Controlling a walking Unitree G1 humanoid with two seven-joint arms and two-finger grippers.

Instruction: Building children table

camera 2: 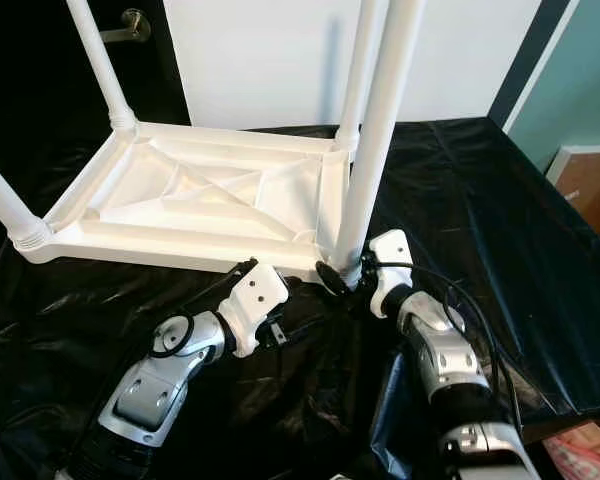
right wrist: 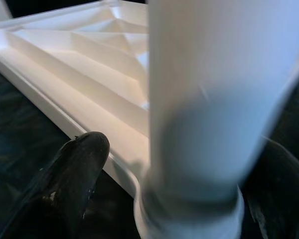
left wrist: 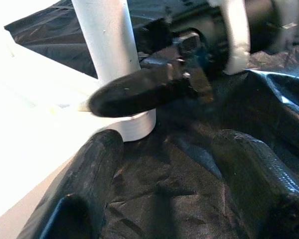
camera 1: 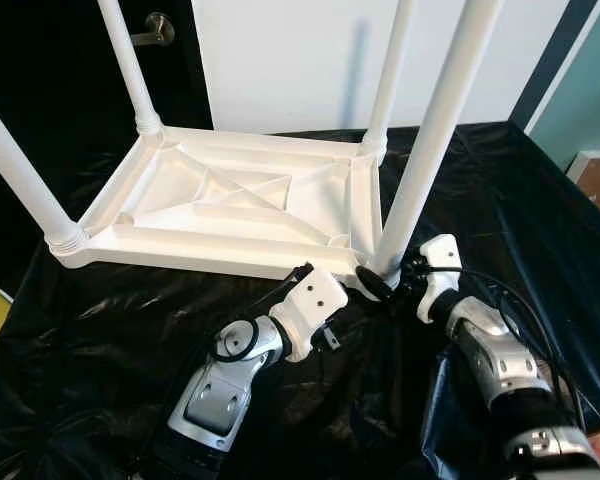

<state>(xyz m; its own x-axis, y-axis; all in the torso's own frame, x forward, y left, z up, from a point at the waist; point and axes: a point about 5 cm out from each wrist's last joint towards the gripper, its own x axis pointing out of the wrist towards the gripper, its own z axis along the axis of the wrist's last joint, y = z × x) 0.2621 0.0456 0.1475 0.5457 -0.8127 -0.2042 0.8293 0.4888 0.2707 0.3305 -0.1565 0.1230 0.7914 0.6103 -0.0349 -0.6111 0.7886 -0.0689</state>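
My right hand point(camera 1: 380, 287) is open around the near table leg point(camera 1: 430, 150) at its base; my left hand point(left wrist: 164, 164) — fingers spread — waits beside the upturned white table point(camera 1: 230, 200).

The right gripper point(camera 1: 378, 287) is open around the near leg point(camera 1: 427, 150) of the upturned white table point(camera 1: 230, 205).

Upturned table top point(camera 1: 230, 200): white moulded plastic, smooth, slight sheen, ribbed underside. Near-right leg point(camera 1: 430, 140): same smooth white plastic, ridged collar at base. Black sheet point(camera 1: 100, 330) beneath: thin plastic film, glossy, heavily crinkled, bright glints on folds. Left arm point(camera 1: 220, 385) and right arm point(camera 1: 495, 355): brushed silver metal with white plastic wrist housings. Right gripper point(camera 1: 380, 285) fingers point(right wrist: 72, 169): black, rubbery, matt, scuffed pale at tips. Door handle point(camera 1: 155, 30), far left: satin metal.
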